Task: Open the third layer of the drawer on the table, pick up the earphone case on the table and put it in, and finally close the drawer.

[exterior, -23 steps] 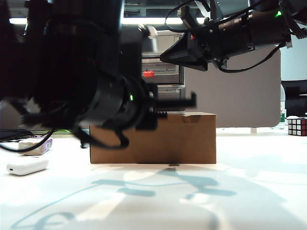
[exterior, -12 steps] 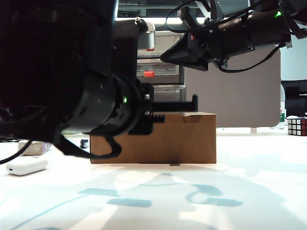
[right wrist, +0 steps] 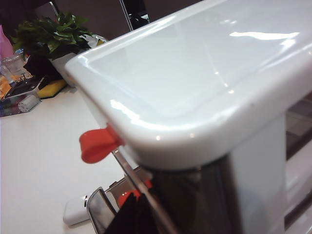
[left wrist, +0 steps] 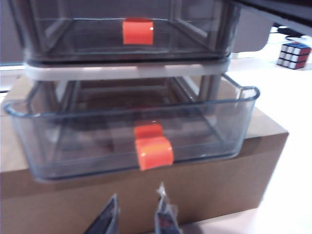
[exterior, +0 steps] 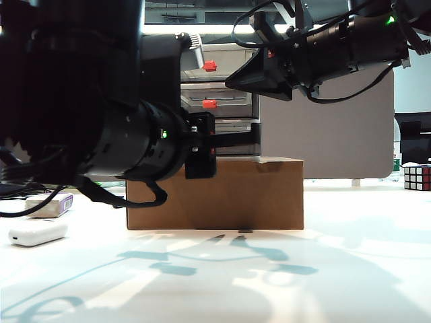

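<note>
The drawer (left wrist: 122,70) stands on a brown cardboard box (left wrist: 234,165). Its third layer (left wrist: 87,141) is pulled out, smoky grey and holding nothing, with a red-orange handle (left wrist: 154,152). My left gripper (left wrist: 138,212) hangs just in front of and below that handle, open, nothing between its fingers. In the exterior view the left gripper (exterior: 250,138) points at the drawer (exterior: 225,94). My right gripper (exterior: 230,79) is held shut by the unit's upper drawers. The earphone case (exterior: 38,233) lies on the table (exterior: 337,269) at the left and also shows as the earphone case (right wrist: 74,210).
A greyish-white block with a purple label (exterior: 51,204) lies just behind the case. The cardboard box (exterior: 222,195) fills the middle of the table. A Rubik's cube (exterior: 417,177) sits at the far right. Plants and clutter (right wrist: 44,44) stand beyond the table.
My left arm has shifted left and its fingers have drawn back a little from the drawer unit, uncovering the top red handle. The right arm has stayed still.
</note>
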{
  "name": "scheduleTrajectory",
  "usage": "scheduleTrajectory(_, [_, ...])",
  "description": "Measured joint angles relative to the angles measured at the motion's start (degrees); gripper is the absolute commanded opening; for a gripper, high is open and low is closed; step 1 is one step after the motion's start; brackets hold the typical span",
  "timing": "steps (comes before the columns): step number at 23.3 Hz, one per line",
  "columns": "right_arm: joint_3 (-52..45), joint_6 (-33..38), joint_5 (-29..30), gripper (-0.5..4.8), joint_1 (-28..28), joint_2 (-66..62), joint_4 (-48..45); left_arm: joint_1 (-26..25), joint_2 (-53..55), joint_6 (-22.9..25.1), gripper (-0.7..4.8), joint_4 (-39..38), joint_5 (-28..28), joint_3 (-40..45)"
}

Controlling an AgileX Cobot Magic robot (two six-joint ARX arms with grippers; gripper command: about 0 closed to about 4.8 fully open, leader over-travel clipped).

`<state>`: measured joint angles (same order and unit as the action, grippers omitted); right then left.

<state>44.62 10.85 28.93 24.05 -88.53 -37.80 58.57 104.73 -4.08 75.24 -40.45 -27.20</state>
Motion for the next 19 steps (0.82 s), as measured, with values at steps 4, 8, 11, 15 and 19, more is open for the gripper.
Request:
scheduleTrajectory(4, [0.0,-0.2,-0.02,-0.05,0.0,0.0,0.39,-1.2,0.0,-1.73,0.93,-1.97,4.26,-2.36])
scheduleTrajectory(8, [0.0,-0.2,-0.2,-0.05,-0.02,0.0,0.42,-1.25,0.0,-1.95,0.94,-5.75,4.26,-5.2])
scheduleTrajectory(11, [0.0,-0.22,-0.28,-0.05,-0.02,0.0,0.66,-1.22,0.0,-1.95,0.94,-10.38,2.21,-7.06])
scheduleTrajectory(15, [0.0,-0.28,-0.31,-0.06,-0.04,-0.02,0.85,-0.85,0.0,-1.9,0.94,-11.41,-1.49,-7.13])
scheduleTrajectory(19, [0.0,-0.39,-0.33,-0.06,-0.04,-0.02,0.85,0.15,-0.04,-0.37,0.95,-11.41,-5.4,-7.13])
